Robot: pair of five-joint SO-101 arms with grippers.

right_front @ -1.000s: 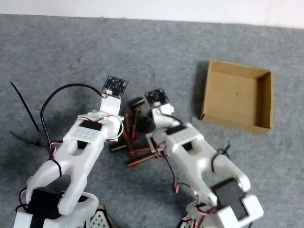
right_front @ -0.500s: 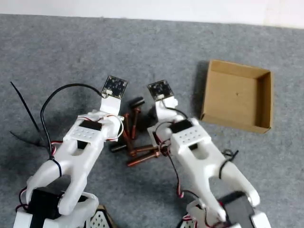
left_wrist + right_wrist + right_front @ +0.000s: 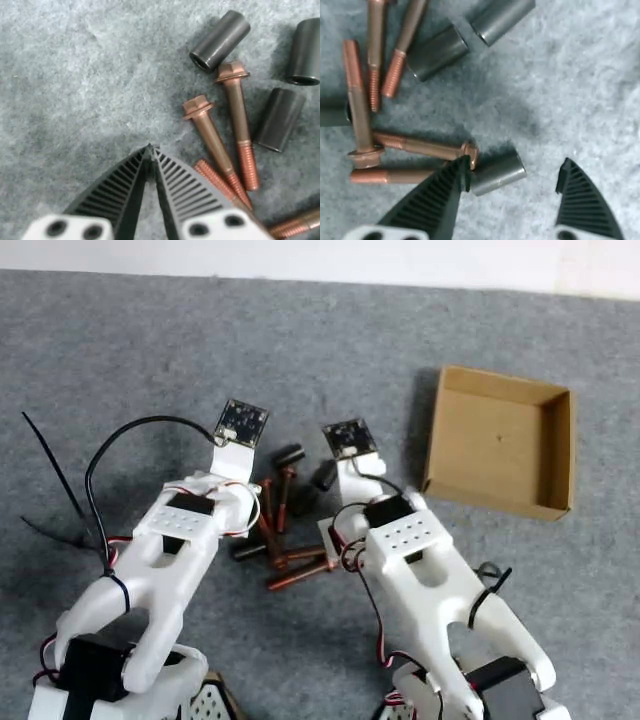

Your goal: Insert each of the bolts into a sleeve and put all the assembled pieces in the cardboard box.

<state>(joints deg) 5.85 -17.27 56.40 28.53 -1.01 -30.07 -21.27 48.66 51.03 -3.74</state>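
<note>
Several copper bolts [image 3: 282, 532] lie in a loose heap between my two arms, with dark sleeves [image 3: 288, 454] around them. The cardboard box [image 3: 500, 440] stands to the right. My left gripper [image 3: 150, 148] is shut, its tips on the bare mat beside two bolts [image 3: 215, 142] and a sleeve [image 3: 279, 119]. My right gripper [image 3: 514, 172] is open and low over the heap's edge. A short sleeve [image 3: 497, 172] lies between its fingers, close to one of them and next to a bolt head [image 3: 470, 150].
The grey mat [image 3: 150, 340] covers the whole table. A black cable [image 3: 100, 460] and a black cable tie [image 3: 50, 470] lie left of the left arm [image 3: 180, 540]. The right arm [image 3: 420, 560] sits between the heap and the box.
The right arm has shifted to the right and slightly back, uncovering a dark sleeve near the heap. The left arm has kept still.
</note>
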